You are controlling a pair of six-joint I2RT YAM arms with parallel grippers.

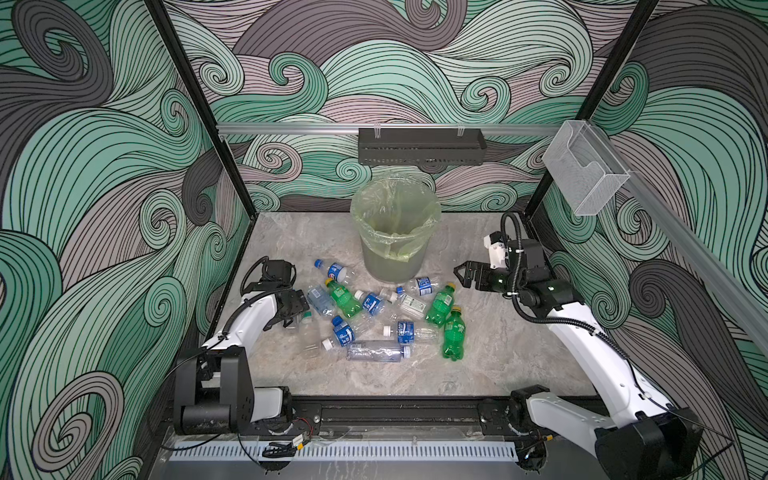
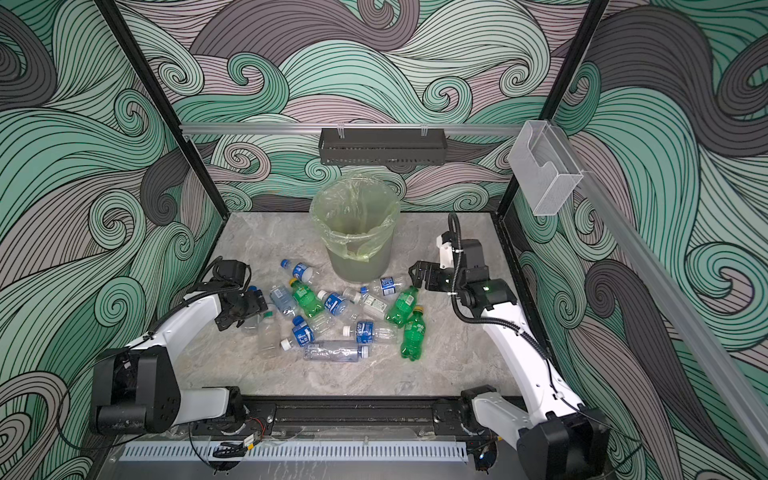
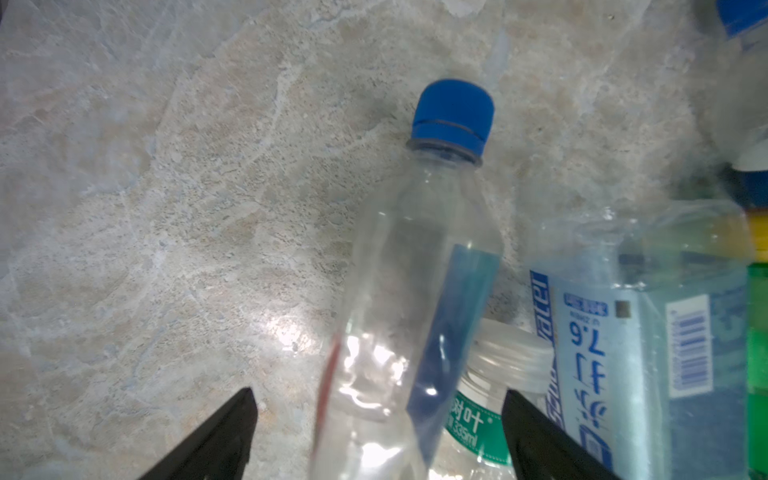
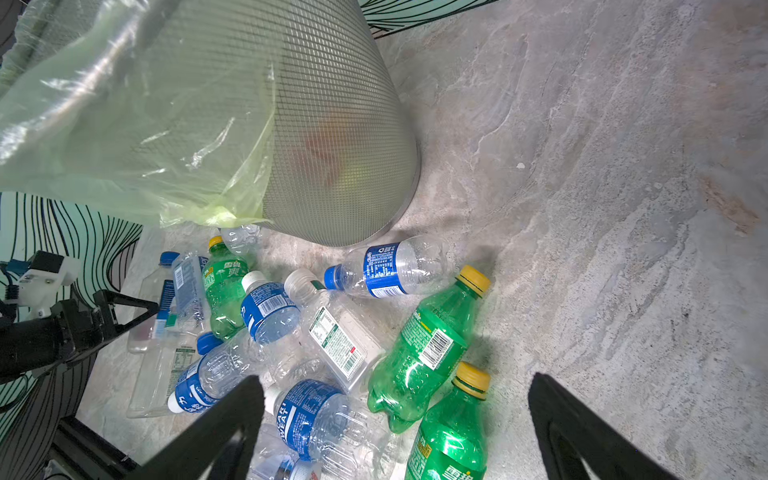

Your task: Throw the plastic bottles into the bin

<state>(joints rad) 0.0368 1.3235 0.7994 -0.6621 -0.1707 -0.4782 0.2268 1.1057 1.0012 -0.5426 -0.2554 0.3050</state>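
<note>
Left hand [image 3: 376,399] spread wide, straddling a clear blue-capped plastic bottle [image 3: 419,232] at the left edge of the scattered plastic bottles [image 1: 374,309], long axis along the fingers, cap pointing away; right hand [image 1: 459,276] spread too, empty, beside the round grey bag-lined bin [image 1: 392,253]; bare marbled tabletop [image 1: 519,357] front and right

Robot lab test cell: aluminium rail [image 1: 291,129], swirl-printed walls [image 1: 83,166] (marble-look tabletop [image 1: 374,382]).

I see L gripper [image 3: 378,399] low, pointing down, jaws wide; R gripper [image 1: 462,275] raised, angled down, jaws wide.
</note>
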